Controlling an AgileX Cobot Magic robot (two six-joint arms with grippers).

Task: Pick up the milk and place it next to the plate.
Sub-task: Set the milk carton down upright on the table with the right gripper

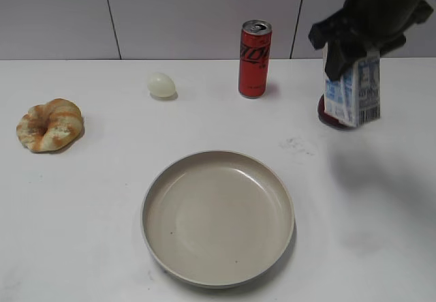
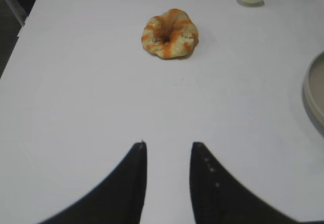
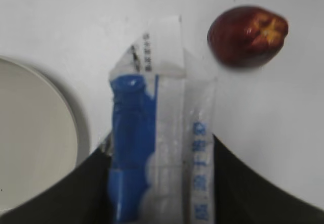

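**Carrying the milk toward the plate**

Holding the milk carton (image 1: 353, 94) clamped in my right gripper (image 1: 351, 56), I have it lifted at about 2 o'clock from the plate (image 1: 218, 217), well apart from it. My left gripper (image 2: 168, 155) hangs apart and empty. Risk: the carton sits tilted; a careless release could tip it, or a low swing could strike the dark red fruit (image 3: 247, 34) below.

light is even, bright and soft from above, washing the white table (image 1: 82, 200) nearly featureless. shadows are faint: a thin crescent under the plate (image 1: 218, 217), a blurred grey patch on the table's right side. the soda can (image 1: 255, 58) shows small glints. in the right wrist view the milk carton (image 3: 162, 148) is close and out of focus; the right gripper reads as soft-edged black shapes.
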